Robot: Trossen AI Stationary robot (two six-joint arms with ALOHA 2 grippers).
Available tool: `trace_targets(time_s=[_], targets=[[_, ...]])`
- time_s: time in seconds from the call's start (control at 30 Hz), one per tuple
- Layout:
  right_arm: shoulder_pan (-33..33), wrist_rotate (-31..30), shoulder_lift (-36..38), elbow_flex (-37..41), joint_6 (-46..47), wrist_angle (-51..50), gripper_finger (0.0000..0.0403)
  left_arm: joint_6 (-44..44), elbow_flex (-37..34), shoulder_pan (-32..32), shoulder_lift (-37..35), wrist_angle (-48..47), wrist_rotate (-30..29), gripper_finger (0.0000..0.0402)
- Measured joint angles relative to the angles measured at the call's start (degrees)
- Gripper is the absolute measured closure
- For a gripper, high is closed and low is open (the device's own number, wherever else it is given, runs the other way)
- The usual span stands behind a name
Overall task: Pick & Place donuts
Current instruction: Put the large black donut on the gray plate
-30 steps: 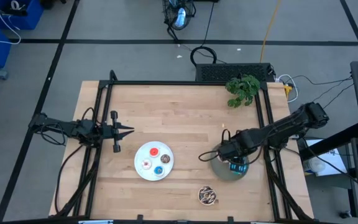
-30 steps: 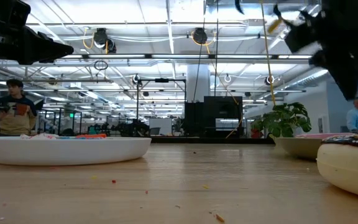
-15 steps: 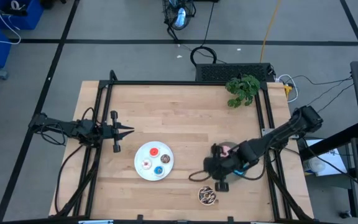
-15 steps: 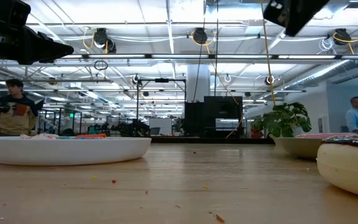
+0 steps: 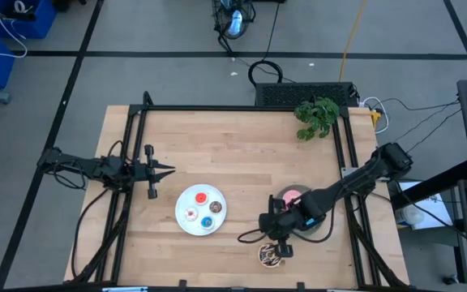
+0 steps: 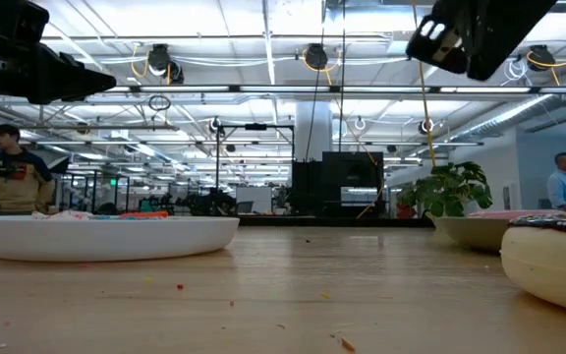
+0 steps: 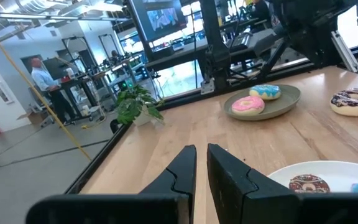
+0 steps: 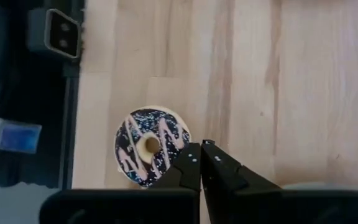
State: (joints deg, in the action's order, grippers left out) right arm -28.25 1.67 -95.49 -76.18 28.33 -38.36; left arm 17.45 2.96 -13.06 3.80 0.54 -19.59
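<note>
A chocolate donut (image 5: 271, 255) with pale stripes lies flat on the table near its near edge; my right gripper (image 8: 199, 145) hovers shut above the table just beside it (image 8: 152, 146). The grey plate (image 7: 291, 98) holds a pink-iced donut (image 7: 248, 104) and a blue-iced donut (image 7: 265, 92). On the white plate (image 5: 186, 199) lie several tiny donuts, among them a red one (image 5: 201, 197) and a blue one (image 5: 207, 222). My left gripper (image 5: 167, 170) waits slightly open at the table's left, above the wood.
A green potted plant (image 5: 316, 113) stands at the far right corner. Black frame bars (image 5: 242, 108) run along the table's far, left and right sides. My right arm (image 5: 343, 188) lies across the grey plate. Bare wood stretches between the two plates and toward the far edge.
My right gripper has left the grey plate and swung toward the table's near edge and a little left, ending over the chocolate donut. The pink-iced donut on the grey plate now shows beside the arm.
</note>
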Motion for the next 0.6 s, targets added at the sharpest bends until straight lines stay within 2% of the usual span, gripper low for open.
trace_targets(time_s=[0.17, 0.43, 0.6], targets=[[-1.3, -0.5, -3.2, -5.3, 2.4, -6.6, 0.0402, 0.0, 0.0, 0.0, 0.0, 0.0, 0.0, 0.0355], [-4.1, -3.1, -15.6, -27.2, 1.3, -28.4, 0.0403, -0.1, 0.0, 0.0, 0.0, 0.1, 0.0, 0.0355], [-4.2, -3.1, -20.1, -33.0, -0.4, -31.5, 0.0403, -0.2, 0.0, 0.0, 0.0, 0.1, 0.0, 0.0355]])
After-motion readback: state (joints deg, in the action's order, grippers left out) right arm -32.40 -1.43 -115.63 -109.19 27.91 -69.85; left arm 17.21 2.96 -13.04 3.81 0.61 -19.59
